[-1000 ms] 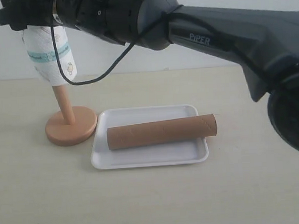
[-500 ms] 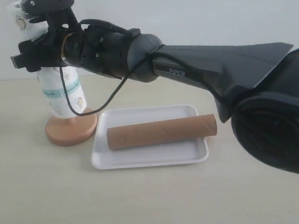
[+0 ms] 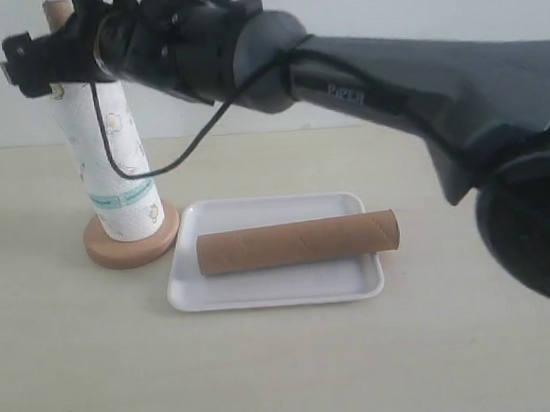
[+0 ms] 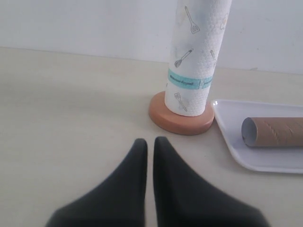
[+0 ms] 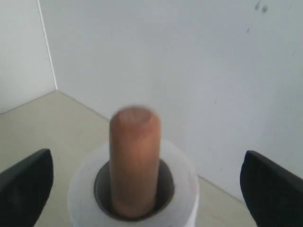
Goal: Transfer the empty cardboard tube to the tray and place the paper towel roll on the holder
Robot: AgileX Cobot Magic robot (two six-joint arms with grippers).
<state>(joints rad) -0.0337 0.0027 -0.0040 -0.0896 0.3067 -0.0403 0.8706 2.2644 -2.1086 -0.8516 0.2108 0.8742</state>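
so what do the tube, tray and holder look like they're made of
The tube looks like plain brown cardboard, matte, with faint spiral seams. The tray seems white plastic: smooth, slightly glossy, moulded rounded corners. The holder looks like light wood with a smooth finish, though no grain shows, so not certain.

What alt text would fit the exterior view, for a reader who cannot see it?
A white paper towel roll stands on a wooden holder at the left, the dowel's top showing above it. Beside it, a brown cardboard tube lies in a white tray on a beige table. A black robot arm reaches from the right to the roll's top.
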